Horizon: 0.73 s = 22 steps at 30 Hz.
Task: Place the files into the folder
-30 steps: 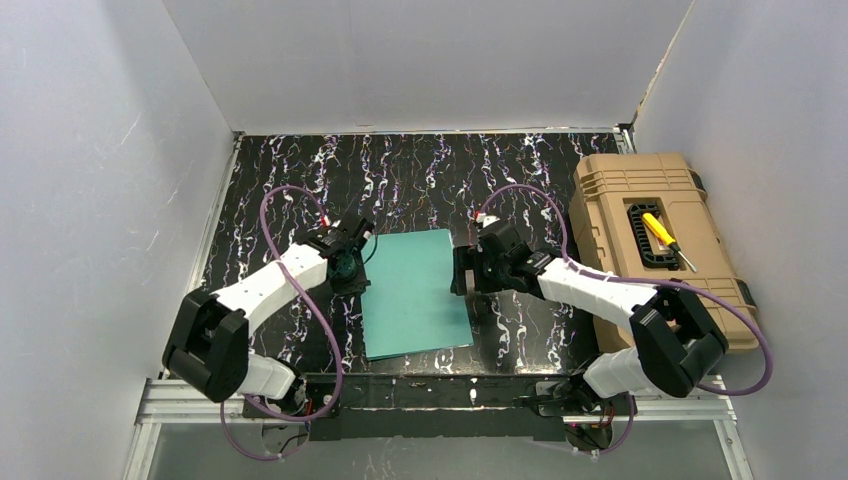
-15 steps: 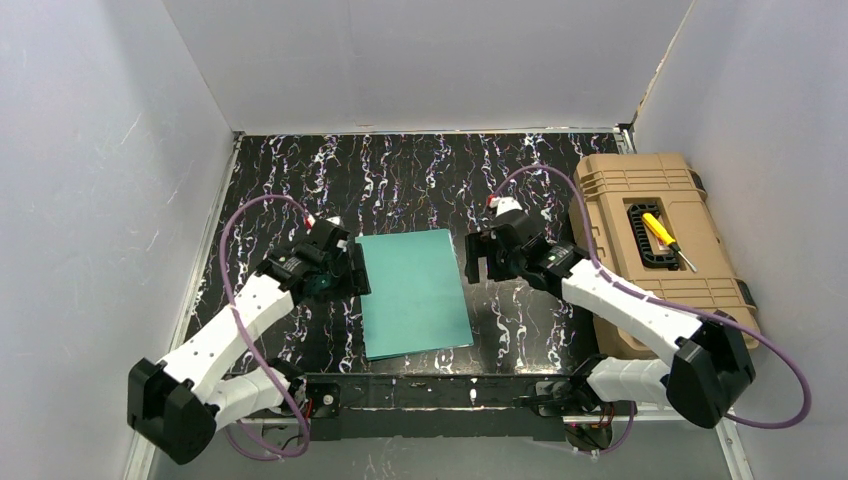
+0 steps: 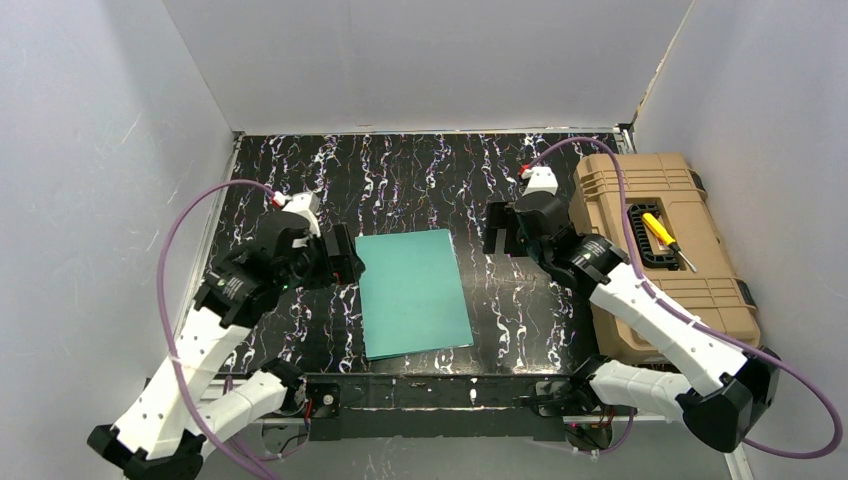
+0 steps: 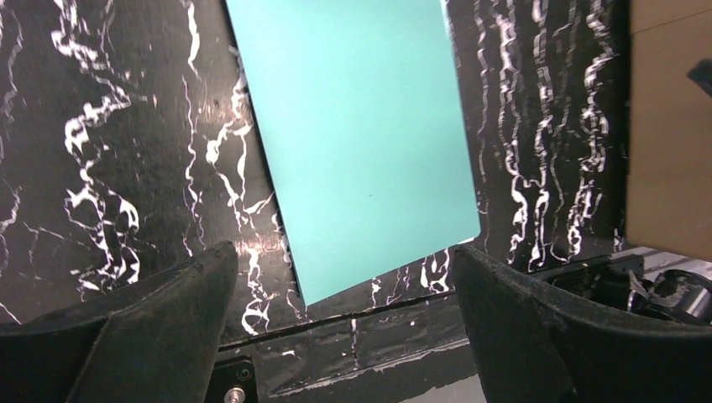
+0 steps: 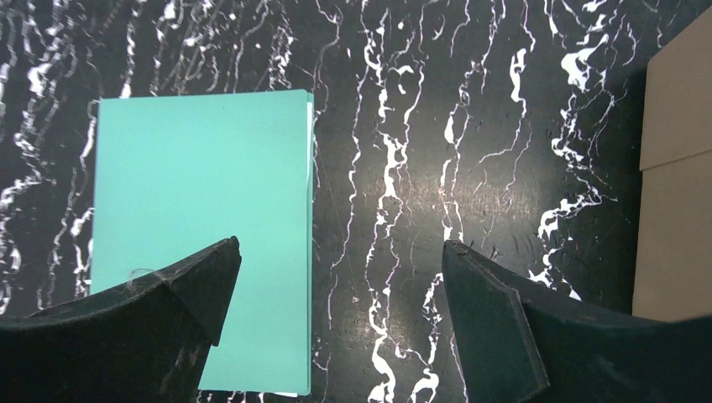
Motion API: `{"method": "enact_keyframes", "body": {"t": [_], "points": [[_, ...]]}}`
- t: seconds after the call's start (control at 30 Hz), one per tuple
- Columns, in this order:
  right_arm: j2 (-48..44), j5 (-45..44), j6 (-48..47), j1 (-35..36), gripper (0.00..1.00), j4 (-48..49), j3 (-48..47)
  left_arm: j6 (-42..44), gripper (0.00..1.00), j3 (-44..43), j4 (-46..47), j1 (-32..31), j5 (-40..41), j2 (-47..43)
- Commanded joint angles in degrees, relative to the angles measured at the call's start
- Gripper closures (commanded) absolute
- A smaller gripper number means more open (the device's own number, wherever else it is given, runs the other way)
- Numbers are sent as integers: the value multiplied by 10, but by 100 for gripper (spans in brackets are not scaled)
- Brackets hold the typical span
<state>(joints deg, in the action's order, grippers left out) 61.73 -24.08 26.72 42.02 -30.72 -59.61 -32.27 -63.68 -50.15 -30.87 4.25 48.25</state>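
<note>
Left pincer (image 3: 342, 258) and right pincer (image 3: 503, 232) had pulled back from the closed folder (image 3: 415, 292) lying flat on the counter (image 3: 300, 170); both gaped wide, empty. No loose files showed: filing seemed done, only retreat remained

A tan toolbox (image 3: 660, 255) lies along the right edge of the black, white-veined table (image 3: 420, 180), its far end near the far right corner. A screwdriver (image 3: 664, 238) with a yellow handle lies aslant across the black handle recess in its lid. White walls (image 3: 420, 60) enclose the table's left, far and right edges.
</note>
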Motion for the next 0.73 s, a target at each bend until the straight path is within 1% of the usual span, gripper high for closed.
{"method": "enact_keyframes", "body": {"t": [0.0,0.13,0.27,0.37,0.47,0.7], "points": [[-30,-5,-6,2,1,-5,-47,51,2,-32,-15,-2,-10,-40],[-53,29,-50,1,1,4,-60,74,2,-40,4,-2,-41,-71],[-80,39,-56,1,1,16,-70,76,2,-48,23,-2,-114,-90],[-95,30,-56,1,1,29,-72,72,2,-46,48,-2,-158,-105],[-107,16,-56,1,1,35,-71,68,2,-47,57,-2,-169,-111],[-132,-8,-53,0,2,51,-44,63,2,-41,62,-2,-160,-108]]}}
